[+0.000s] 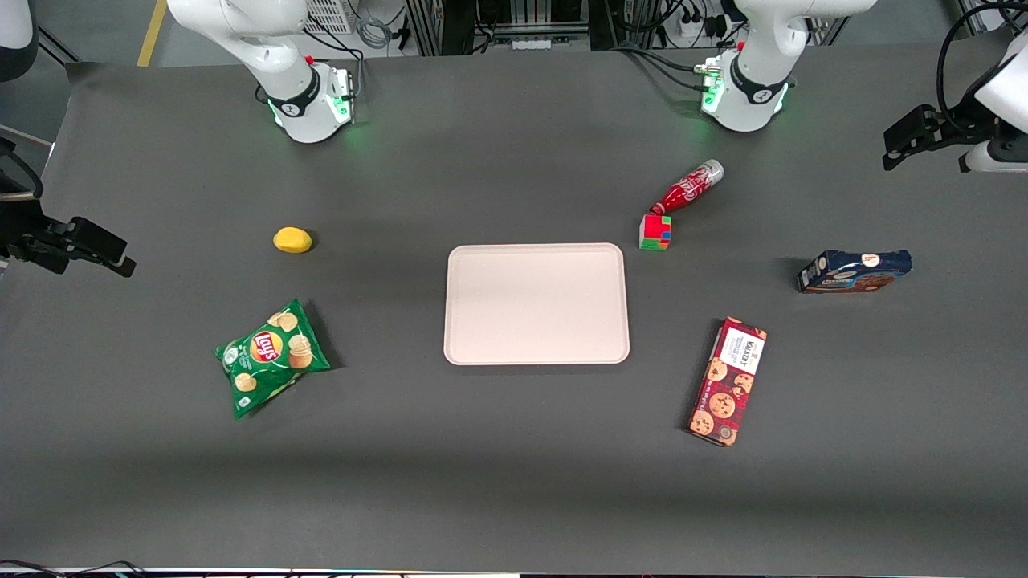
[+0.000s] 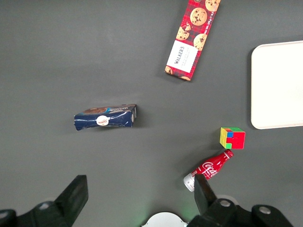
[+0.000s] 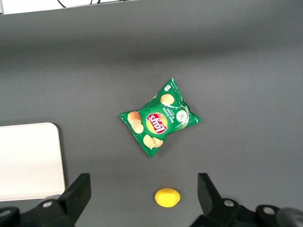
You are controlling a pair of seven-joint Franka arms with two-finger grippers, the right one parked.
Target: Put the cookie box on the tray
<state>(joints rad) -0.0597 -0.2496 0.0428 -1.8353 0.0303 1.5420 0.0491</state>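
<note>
Front view gives you the cookie box (image 1: pixel 854 270) lying on the tabletop (image 1: pixel 514 449) toward the working arm's end, well apart from the tray (image 1: pixel 536 303). Your tool (image 2: pixel 141 198) hangs high above the tabletop with its fingers (image 2: pixel 75 195) spread wide, holding nothing. A red box (image 1: pixel 728 381) lies nearer the front camera than the cookie box.

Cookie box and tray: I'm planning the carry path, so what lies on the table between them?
In the front view, the stretch between the cookie box and the tray is bare tabletop. The tool is open, up above the table.
</note>
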